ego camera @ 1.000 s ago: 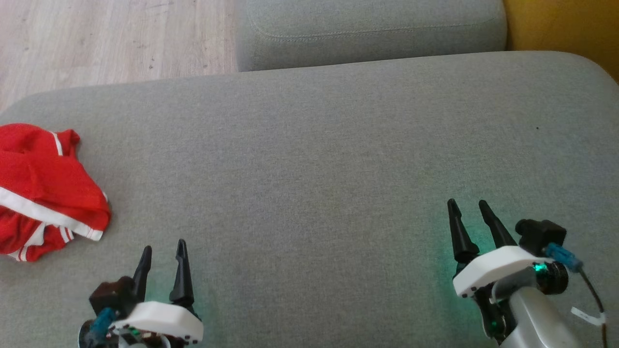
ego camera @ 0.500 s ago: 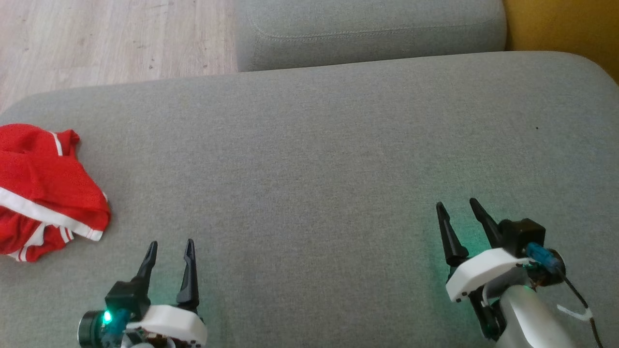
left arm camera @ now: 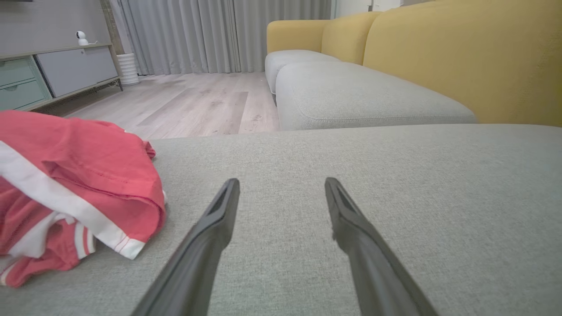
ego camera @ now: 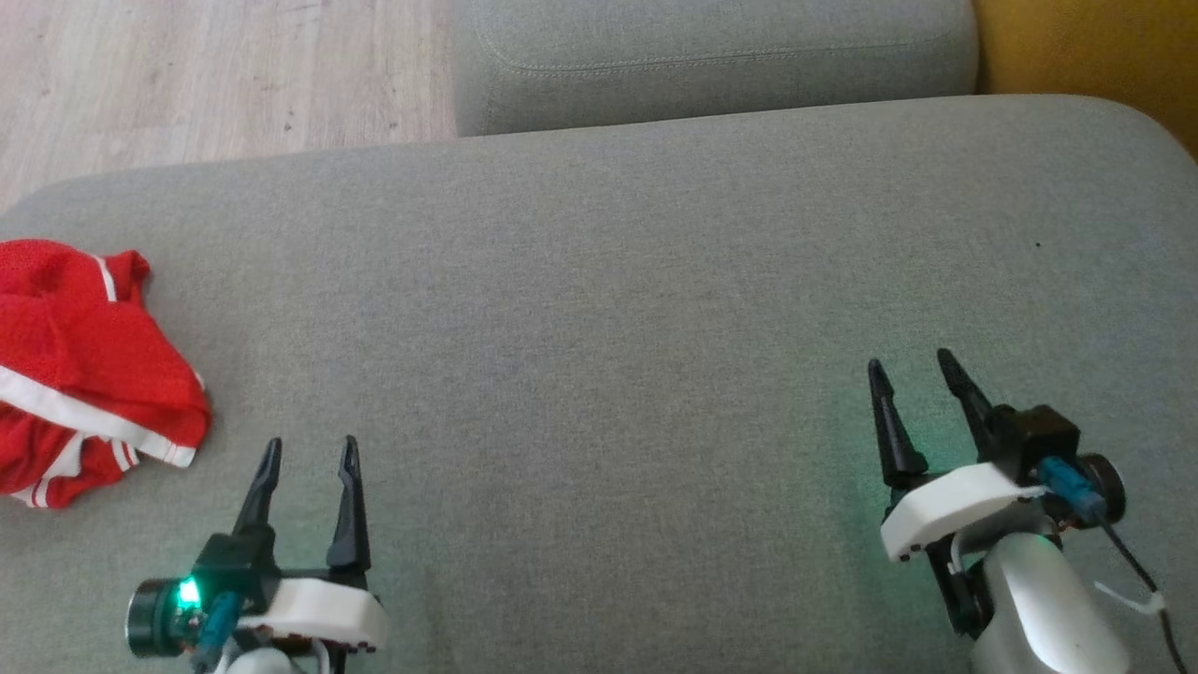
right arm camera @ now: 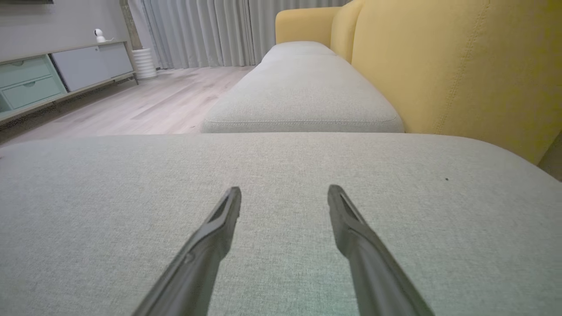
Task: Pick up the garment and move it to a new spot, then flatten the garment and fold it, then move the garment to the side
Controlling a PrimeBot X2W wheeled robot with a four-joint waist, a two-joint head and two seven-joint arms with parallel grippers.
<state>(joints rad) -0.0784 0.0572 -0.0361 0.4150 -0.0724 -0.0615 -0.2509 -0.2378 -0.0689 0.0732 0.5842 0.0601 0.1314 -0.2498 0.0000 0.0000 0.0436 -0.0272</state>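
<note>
The garment [ego camera: 80,370] is a red piece with white stripes, bunched in a heap at the left edge of the grey cushion [ego camera: 608,309]. In the left wrist view the garment [left arm camera: 66,184] lies to the left of the fingers, apart from them. My left gripper [ego camera: 311,447] hovers low at the lower left, open and empty, a short way right of the heap. Far to the right, my right gripper [ego camera: 913,363] is open too, with bare cushion [right arm camera: 281,175] between its fingers.
A second grey seat cushion [ego camera: 711,56] adjoins at the back, with a yellow backrest [ego camera: 1086,47] on the right. Wooden floor [ego camera: 215,75] lies beyond the cushion's far left edge. A low cabinet [left arm camera: 52,74] and curtains [left arm camera: 219,35] stand across the room.
Both grippers have shifted slightly forward over the cushion and stayed open. The garment has not moved.
</note>
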